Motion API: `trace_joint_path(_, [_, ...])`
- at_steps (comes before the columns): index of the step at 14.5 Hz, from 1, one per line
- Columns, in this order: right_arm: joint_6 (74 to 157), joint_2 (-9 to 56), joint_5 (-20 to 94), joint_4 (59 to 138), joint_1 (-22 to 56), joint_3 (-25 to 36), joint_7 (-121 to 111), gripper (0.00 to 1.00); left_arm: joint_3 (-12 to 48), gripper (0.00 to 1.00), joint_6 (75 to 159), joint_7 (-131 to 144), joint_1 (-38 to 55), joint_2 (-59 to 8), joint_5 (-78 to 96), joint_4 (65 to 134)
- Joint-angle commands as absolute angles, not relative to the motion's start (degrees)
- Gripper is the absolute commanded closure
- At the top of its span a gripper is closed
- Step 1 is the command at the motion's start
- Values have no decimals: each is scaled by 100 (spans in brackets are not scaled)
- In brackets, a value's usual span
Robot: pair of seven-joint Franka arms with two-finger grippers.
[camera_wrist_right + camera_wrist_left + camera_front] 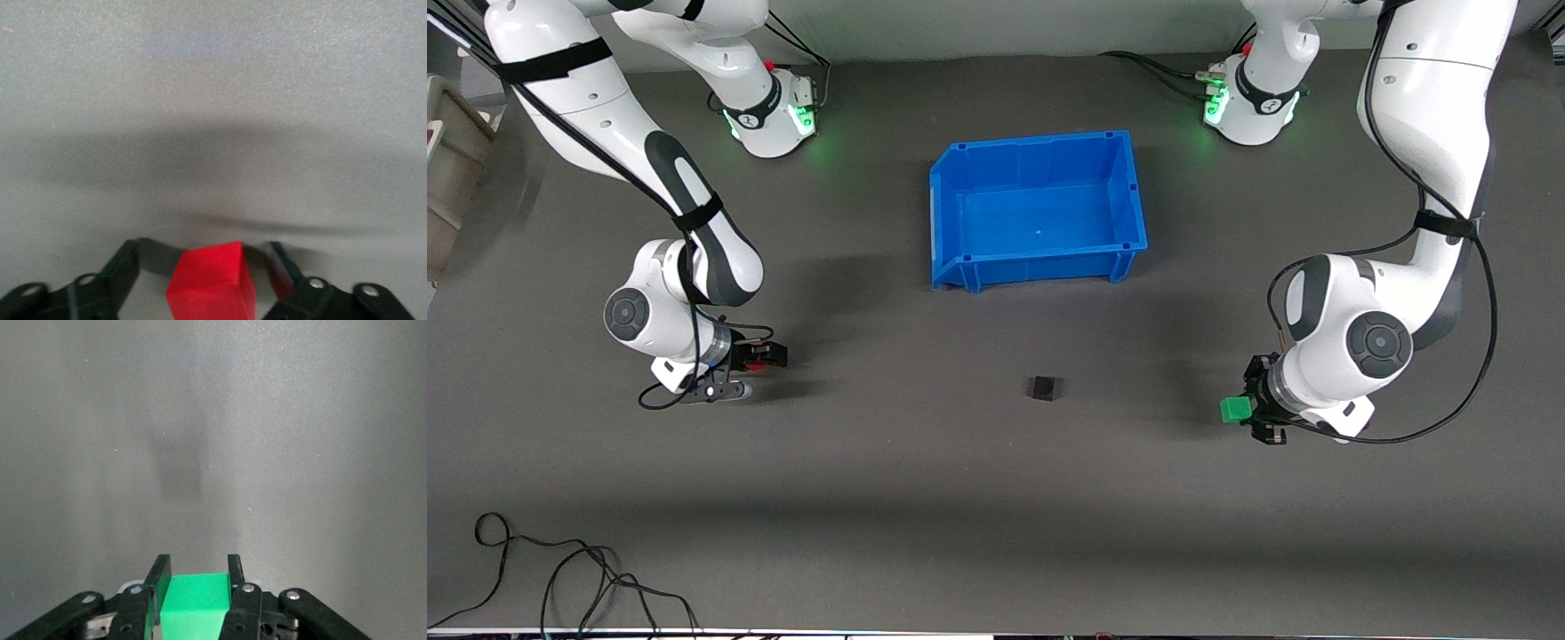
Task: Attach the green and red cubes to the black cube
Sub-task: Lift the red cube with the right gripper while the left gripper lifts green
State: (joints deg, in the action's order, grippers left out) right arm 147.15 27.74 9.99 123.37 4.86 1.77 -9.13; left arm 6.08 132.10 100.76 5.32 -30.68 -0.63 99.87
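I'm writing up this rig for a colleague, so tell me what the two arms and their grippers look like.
Both arms are glossy white with dark grey joint sections and round grey joint caps. Black cables run along each, held by black straps. Green lights glow at both bases. The left gripper and the right gripper have black two-finger hands with silver screws.

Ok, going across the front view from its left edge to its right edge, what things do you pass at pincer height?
Right pincer around the red cube → black cube on the table → green cube held in the left pincer.
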Motion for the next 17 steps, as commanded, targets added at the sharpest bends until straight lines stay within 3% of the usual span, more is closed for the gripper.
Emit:
trace_joint_path(1, [14616, 2786, 1028, 12287, 484, 184, -1072, 82, 527, 100, 13008, 10213, 633, -3076, -18, 9817])
trace_joint_path(3, [14616, 2786, 1028, 12287, 475, 202, -1072, 100, 527, 100, 13008, 10195, 589, -3067, -18, 9782])
trace_joint_path(9, [14503, 2638, 1116, 12252, 475, 359, -810, 100, 536, 100, 13113, 10221, 606, -3260, 9, 9633])
trace_joint_path(17, [12325, 2373, 1318, 11181, 544, 677, 2421, 100, 563, 100, 13078, 10818, 1344, -4034, 71, 8798])
